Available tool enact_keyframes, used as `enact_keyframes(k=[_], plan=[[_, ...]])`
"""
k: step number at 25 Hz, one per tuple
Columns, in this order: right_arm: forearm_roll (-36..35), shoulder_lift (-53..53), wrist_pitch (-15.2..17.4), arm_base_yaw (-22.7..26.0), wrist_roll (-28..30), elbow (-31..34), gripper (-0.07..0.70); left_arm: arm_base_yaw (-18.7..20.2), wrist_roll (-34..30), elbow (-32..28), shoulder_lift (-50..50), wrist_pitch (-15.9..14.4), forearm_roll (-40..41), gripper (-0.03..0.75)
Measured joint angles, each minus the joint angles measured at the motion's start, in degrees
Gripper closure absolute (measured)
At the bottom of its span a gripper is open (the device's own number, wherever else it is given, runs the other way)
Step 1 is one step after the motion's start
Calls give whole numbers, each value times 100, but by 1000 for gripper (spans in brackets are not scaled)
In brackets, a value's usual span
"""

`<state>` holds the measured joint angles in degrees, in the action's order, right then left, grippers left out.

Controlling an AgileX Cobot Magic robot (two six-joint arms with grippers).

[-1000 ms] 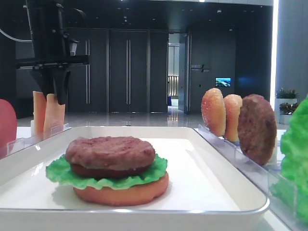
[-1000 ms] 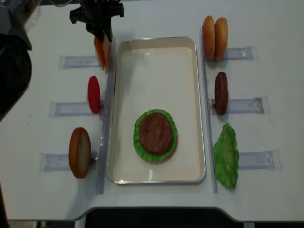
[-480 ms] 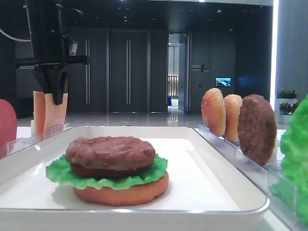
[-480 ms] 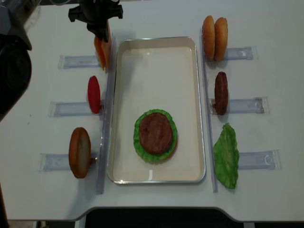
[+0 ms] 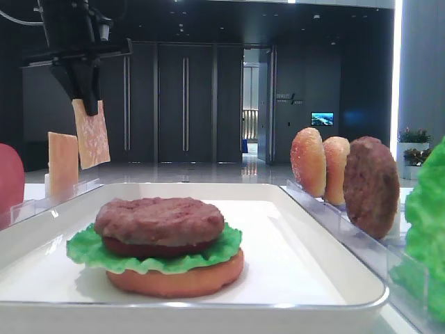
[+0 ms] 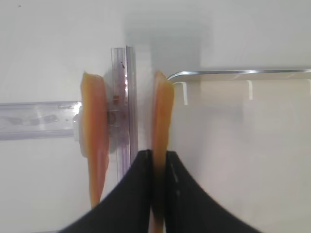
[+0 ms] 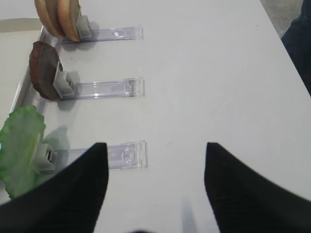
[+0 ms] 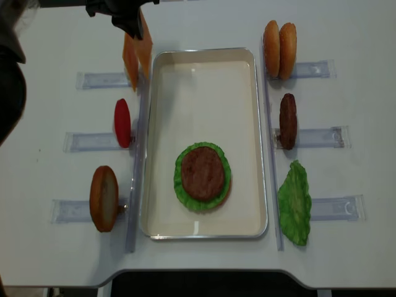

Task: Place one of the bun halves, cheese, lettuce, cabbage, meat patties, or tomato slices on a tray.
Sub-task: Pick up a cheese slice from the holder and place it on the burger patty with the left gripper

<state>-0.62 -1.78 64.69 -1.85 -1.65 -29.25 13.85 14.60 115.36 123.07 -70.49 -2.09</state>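
Note:
My left gripper (image 5: 83,97) (image 8: 131,25) (image 6: 158,156) is shut on the top edge of one cheese slice (image 5: 92,136) (image 8: 145,43) (image 6: 163,109). The slice hangs clear above its rack, beside the far left corner of the white tray (image 8: 204,54) (image 6: 233,73). A second cheese slice (image 5: 62,163) (image 8: 129,59) (image 6: 94,131) still stands in the rack. On the tray sits a stack of bun half (image 5: 177,278), lettuce (image 5: 83,250) and meat patty (image 5: 158,217) (image 8: 202,172). My right gripper (image 7: 153,151) is open over bare table, with nothing between its fingers.
Left of the tray, clear racks hold a tomato slice (image 8: 122,122) and a bun half (image 8: 103,198). To the right stand two bun halves (image 8: 279,41) (image 7: 58,17), a patty (image 8: 288,120) (image 7: 43,70) and a lettuce leaf (image 8: 294,203) (image 7: 19,145).
The left gripper has shut on the cheese slice nearer the tray and lifted it out of the rack. The other slice stayed in place.

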Motion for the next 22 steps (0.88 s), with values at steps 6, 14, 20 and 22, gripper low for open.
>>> enact_keyframes(k=[6, 14, 20, 22], plan=[[0, 0, 0, 0, 0, 0, 216, 0, 1, -83, -420, -31, -402, 683], [0, 0, 0, 0, 0, 0, 216, 5, -264, -1378, -1480, -49, -602, 683], [0, 0, 0, 0, 0, 0, 216, 5, -509, -2023, -2194, -49, -1084, 683], [0, 0, 0, 0, 0, 0, 216, 5, -635, -2205, -2373, -49, -1403, 683]])
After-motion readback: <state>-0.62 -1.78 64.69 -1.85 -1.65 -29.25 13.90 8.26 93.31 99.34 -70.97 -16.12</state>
